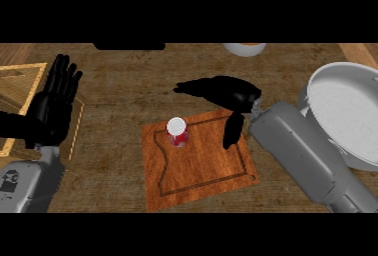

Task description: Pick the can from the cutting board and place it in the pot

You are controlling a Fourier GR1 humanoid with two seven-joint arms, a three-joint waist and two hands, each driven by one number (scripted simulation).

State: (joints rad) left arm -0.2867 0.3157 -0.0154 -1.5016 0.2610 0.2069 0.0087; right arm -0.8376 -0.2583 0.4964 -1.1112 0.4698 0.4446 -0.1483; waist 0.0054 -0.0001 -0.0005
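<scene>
Wooden counter top [125, 90], light wooden box [16, 82] at left edge, white and orange object [244, 48] at far edge

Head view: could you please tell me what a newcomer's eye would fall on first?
Probably the red can with its white top, upright on the cutting board at centre. The right hand hovers beyond the board's far right corner, not touching the can. The large grey pot sits at the right edge; the left hand rests open at left.

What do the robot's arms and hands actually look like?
Each arm is a chunky grey forearm with a rounded, boxy shell, ending in a black hand. The left hand shows long, slim fingers like a person's; the right hand is the same glossy black. The left forearm carries small dark markings near the bottom edge.
</scene>
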